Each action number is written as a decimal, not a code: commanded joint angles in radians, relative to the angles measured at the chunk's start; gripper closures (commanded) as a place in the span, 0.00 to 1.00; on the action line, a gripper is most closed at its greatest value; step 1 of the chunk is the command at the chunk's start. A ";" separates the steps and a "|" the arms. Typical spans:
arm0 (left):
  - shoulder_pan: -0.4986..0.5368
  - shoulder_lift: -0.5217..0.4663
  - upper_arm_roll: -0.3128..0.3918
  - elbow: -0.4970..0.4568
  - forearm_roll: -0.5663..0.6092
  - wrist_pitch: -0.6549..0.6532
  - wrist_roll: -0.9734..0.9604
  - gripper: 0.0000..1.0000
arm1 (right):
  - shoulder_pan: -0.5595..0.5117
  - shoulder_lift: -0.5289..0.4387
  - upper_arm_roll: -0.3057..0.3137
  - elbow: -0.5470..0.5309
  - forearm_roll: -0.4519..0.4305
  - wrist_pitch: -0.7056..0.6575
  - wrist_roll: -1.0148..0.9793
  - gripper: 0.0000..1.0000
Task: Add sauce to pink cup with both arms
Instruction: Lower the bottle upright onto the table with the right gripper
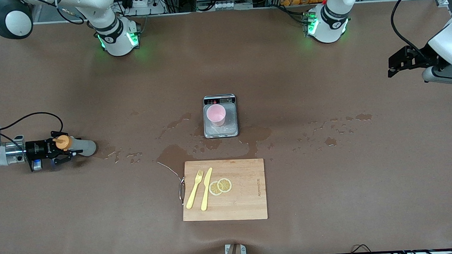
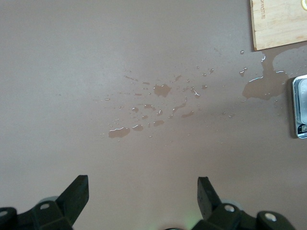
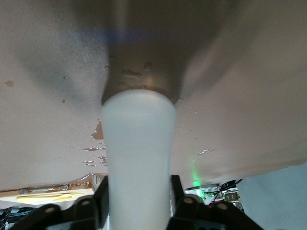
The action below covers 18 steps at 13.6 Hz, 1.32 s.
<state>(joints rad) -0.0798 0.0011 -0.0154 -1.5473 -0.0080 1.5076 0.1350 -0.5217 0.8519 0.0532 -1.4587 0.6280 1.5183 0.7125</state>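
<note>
The sauce bottle (image 1: 81,147), grey-white with an orange cap (image 1: 62,142), stands upright, low at the right arm's end of the table. My right gripper (image 1: 63,151) is opening around it just below the cap. In the right wrist view the bottle (image 3: 138,153) fills the gap between the fingers (image 3: 91,201). The pink cup (image 1: 216,114) stands upright on the silver scale (image 1: 231,119) at mid-table. My left gripper (image 1: 395,64) is open and empty, held up over the left arm's end of the table. Its wrist view shows the spread fingers (image 2: 76,191) over bare wet table.
A wooden cutting board (image 1: 245,203) lies nearer the front camera than the scale, with a yellow fork (image 1: 195,189), a yellow knife (image 1: 206,188) and lemon slices (image 1: 220,186). Wet patches (image 1: 173,155) spread around the scale and toward the left arm's end (image 1: 340,123).
</note>
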 commanded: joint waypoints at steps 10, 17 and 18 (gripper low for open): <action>-0.045 0.005 0.035 0.015 0.016 -0.007 -0.002 0.00 | -0.009 -0.020 0.013 0.109 0.018 -0.162 0.047 0.00; -0.054 0.005 0.034 0.018 0.017 -0.021 -0.014 0.00 | -0.006 -0.033 0.005 0.283 -0.116 -0.319 0.101 0.00; -0.046 0.002 0.026 0.018 0.017 -0.023 -0.012 0.00 | -0.003 -0.036 0.008 0.303 -0.138 -0.337 0.101 0.00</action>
<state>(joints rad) -0.1216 0.0023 0.0163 -1.5465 -0.0080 1.5038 0.1350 -0.5203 0.8275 0.0545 -1.1969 0.5288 1.2219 0.7937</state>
